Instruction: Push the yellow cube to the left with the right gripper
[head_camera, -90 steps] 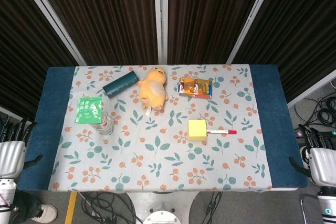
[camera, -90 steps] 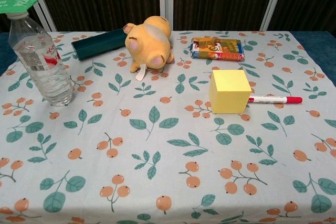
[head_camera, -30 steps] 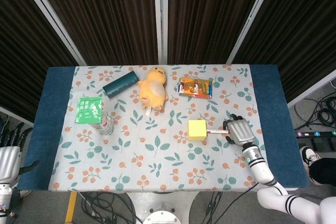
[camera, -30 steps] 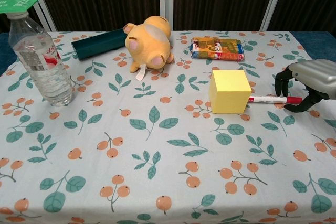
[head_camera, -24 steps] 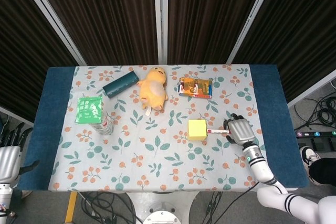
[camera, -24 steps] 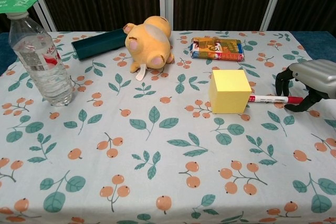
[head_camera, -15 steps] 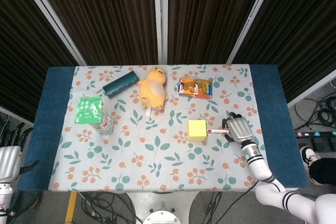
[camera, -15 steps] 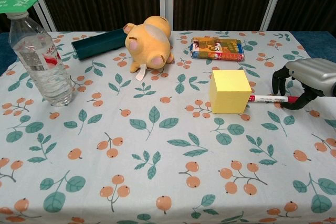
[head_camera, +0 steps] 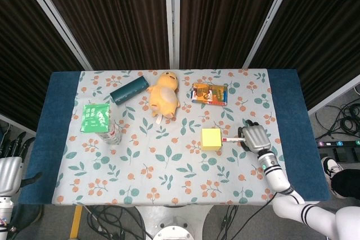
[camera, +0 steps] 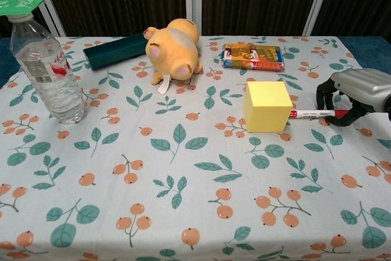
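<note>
The yellow cube [head_camera: 211, 138] [camera: 267, 106] sits on the leaf-print cloth, right of the table's middle. A red-and-white pen [head_camera: 230, 139] [camera: 311, 113] lies against its right side and points right. My right hand [head_camera: 256, 137] [camera: 354, 93] is low at the pen's far end, a pen's length right of the cube. Its fingers arch down over the pen's red cap and hold it. My left hand [head_camera: 10, 167] hangs off the table's front left corner, fingers apart and empty.
A water bottle [head_camera: 111, 133] [camera: 47, 68] with a green packet [head_camera: 94, 118] on top stands at the left. A yellow plush [head_camera: 163, 96], a teal box [head_camera: 129, 89] and a snack packet [head_camera: 209, 94] lie at the back. Bare cloth [camera: 183, 151] lies left of the cube.
My right hand came in from off the table's right side and has crept left over the pen's end. The cube has not moved.
</note>
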`<move>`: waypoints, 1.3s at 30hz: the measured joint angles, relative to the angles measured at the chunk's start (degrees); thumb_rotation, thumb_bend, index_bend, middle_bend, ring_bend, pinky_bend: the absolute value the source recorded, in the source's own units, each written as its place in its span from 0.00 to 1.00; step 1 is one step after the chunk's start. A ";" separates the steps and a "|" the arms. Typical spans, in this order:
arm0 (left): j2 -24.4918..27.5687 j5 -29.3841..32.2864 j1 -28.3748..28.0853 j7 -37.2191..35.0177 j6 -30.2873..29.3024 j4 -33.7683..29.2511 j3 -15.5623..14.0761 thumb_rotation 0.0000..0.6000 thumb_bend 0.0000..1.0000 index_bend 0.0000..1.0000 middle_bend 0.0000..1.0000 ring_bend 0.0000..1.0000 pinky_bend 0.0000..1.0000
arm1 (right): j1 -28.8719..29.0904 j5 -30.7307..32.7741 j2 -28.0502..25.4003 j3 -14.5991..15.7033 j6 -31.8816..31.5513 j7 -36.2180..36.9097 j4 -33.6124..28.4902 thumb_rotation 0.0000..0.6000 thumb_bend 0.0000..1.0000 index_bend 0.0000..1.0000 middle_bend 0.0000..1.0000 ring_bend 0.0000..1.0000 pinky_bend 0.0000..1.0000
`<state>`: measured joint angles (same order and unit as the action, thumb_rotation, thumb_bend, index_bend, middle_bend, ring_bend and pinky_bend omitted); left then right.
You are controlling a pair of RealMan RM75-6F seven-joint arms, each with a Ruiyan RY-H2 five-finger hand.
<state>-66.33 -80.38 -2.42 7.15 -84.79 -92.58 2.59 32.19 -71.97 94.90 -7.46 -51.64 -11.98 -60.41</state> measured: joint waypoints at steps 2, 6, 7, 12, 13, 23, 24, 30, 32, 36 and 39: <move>0.00 -0.01 0.04 -0.03 -0.03 0.00 -0.02 1.00 0.00 0.19 0.14 0.14 0.10 | -0.12 -0.27 -0.22 0.05 -0.49 0.33 -0.13 1.00 0.39 0.64 0.60 0.28 0.33; 0.20 -0.17 0.14 0.02 -0.23 -0.21 -0.05 1.00 0.00 0.19 0.14 0.14 0.10 | -0.83 -1.86 -1.93 0.41 -2.40 2.57 -0.86 1.00 0.46 0.73 0.65 0.34 0.35; 0.23 -0.22 0.14 0.05 -0.27 -0.25 -0.05 1.00 0.00 0.19 0.14 0.14 0.10 | -1.01 -2.25 -2.56 0.52 -2.76 3.18 -1.13 1.00 0.47 0.74 0.66 0.34 0.35; 0.26 -0.51 -0.09 0.52 -0.35 -0.72 0.13 1.00 0.00 0.19 0.14 0.14 0.10 | -2.01 -4.46 -6.62 1.35 -4.39 6.53 -3.53 1.00 0.48 0.77 0.66 0.34 0.36; 0.29 -0.59 -0.14 0.60 -0.34 -0.83 0.14 1.00 0.00 0.19 0.14 0.14 0.10 | -2.12 -4.72 -7.14 1.49 -4.53 6.79 -3.96 1.00 0.48 0.77 0.66 0.34 0.36; 0.91 -1.00 -0.26 1.09 -0.41 -1.69 0.06 1.00 0.00 0.19 0.14 0.14 0.10 | -0.74 -3.86 -6.24 1.29 -2.05 6.03 -5.20 1.00 0.48 0.77 0.67 0.37 0.37; 0.90 -0.96 -0.20 1.06 -0.45 -1.63 0.04 1.00 0.00 0.19 0.14 0.14 0.10 | -0.47 -3.59 -5.94 1.17 -1.73 5.61 -5.35 1.00 0.48 0.78 0.67 0.37 0.37; 0.72 -0.82 -0.13 0.44 -0.37 -1.06 0.02 1.00 0.00 0.19 0.14 0.14 0.10 | 1.22 -2.13 -4.79 0.14 -0.32 2.85 -7.55 1.00 0.48 0.78 0.68 0.37 0.37; 0.60 -1.00 -0.12 0.10 -0.41 -0.77 -0.02 1.00 0.00 0.19 0.14 0.14 0.10 | 1.76 -1.53 -4.48 -0.21 0.01 1.41 -8.22 1.00 0.48 0.78 0.68 0.37 0.36; 0.26 -1.11 0.04 -0.78 -0.47 0.03 -0.16 1.00 0.00 0.19 0.14 0.14 0.10 | 3.34 0.44 -3.70 -1.03 1.15 -2.81 -10.10 1.00 0.48 0.79 0.68 0.37 0.36; 0.08 -1.04 0.18 -1.32 -0.44 0.65 -0.26 1.00 0.00 0.19 0.14 0.14 0.10 | 4.82 2.13 -2.96 -1.56 2.31 -5.91 -11.45 1.00 0.48 0.79 0.68 0.37 0.35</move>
<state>-66.25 -81.43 -2.24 5.83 -85.23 -91.93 2.33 37.01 -69.84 91.94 -9.02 -49.34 -17.89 -71.86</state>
